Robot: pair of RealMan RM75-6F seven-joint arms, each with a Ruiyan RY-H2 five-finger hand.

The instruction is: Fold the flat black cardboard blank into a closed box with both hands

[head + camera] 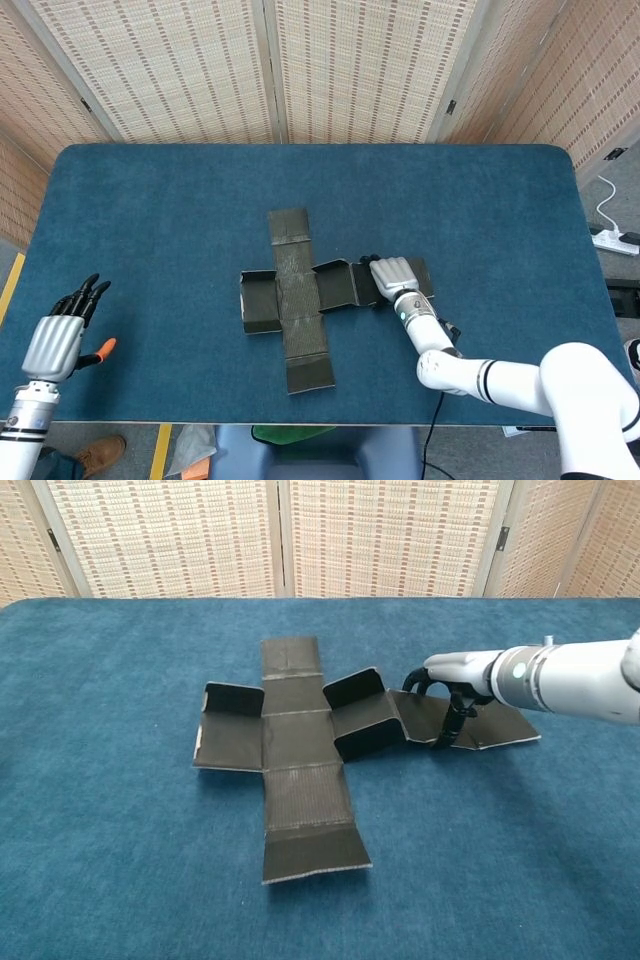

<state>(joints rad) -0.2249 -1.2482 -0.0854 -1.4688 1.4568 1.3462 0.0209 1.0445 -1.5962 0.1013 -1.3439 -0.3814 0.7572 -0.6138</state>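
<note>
The flat black cardboard blank (290, 295) (300, 742) lies cross-shaped in the middle of the blue table, turned slightly askew. Two short flaps (232, 698) (355, 688) stand up on either side of its centre. My right hand (392, 275) (455, 670) arches over the blank's right-hand panel (500, 725). Its thumb is at the panel's near edge and its dark fingertips (442, 738) are at the far edge, gripping it. My left hand (62, 338) hovers off the table's front left corner, fingers straight and apart, holding nothing. The chest view does not show it.
The blue cloth table (480, 200) extends well beyond the blank on all sides. Woven folding screens (270, 70) stand behind the far edge. A white power strip (615, 240) lies on the floor to the right.
</note>
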